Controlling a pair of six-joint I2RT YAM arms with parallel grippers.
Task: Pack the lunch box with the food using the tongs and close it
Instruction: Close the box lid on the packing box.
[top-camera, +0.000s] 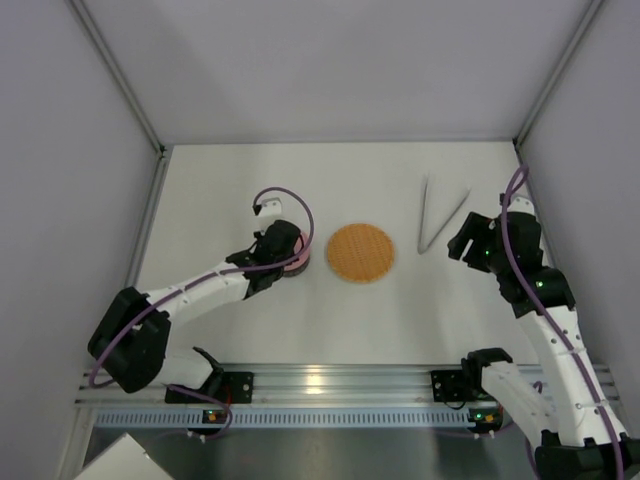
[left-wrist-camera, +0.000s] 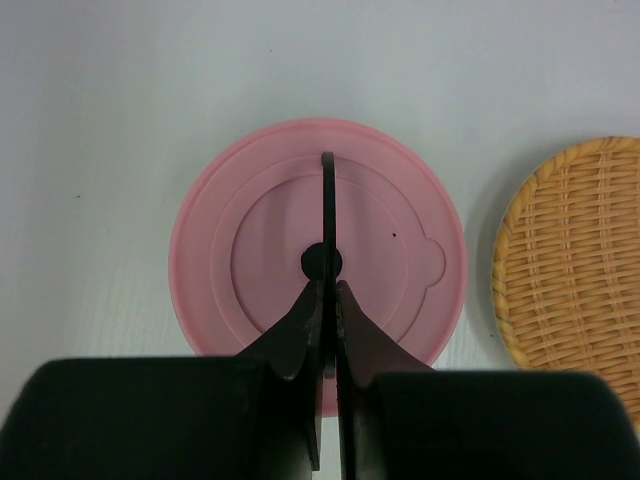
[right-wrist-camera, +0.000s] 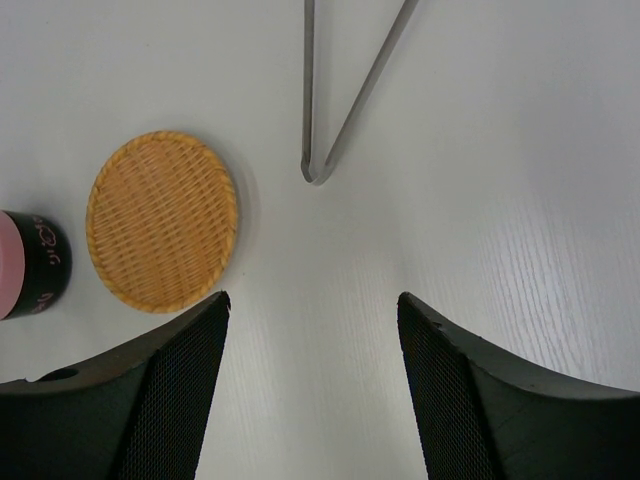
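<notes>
The left gripper (left-wrist-camera: 328, 288) is pinched fully closed on the thin black handle (left-wrist-camera: 326, 200) that stands upright across the middle of the pink domed lid (left-wrist-camera: 250, 250). The lid appears seated on the lunch box, whose bowl is hidden beneath it, left of the middle of the white table surface (top-camera: 250, 180). The step in hand reads as opening the box, and the next move calls for a straight lift of the lid. The right gripper (right-wrist-camera: 312, 298) hangs with its jaws well apart, empty and touching nothing, near the right edge. Just beyond it lie the thin silver-grey metal tongs (right-wrist-camera: 308, 90), their V opening toward the far edge, which it will likely need to grasp. A flat orange woven disc (top-camera: 360, 253) lies at the middle, between box and tongs. No food shows in any view.
</notes>
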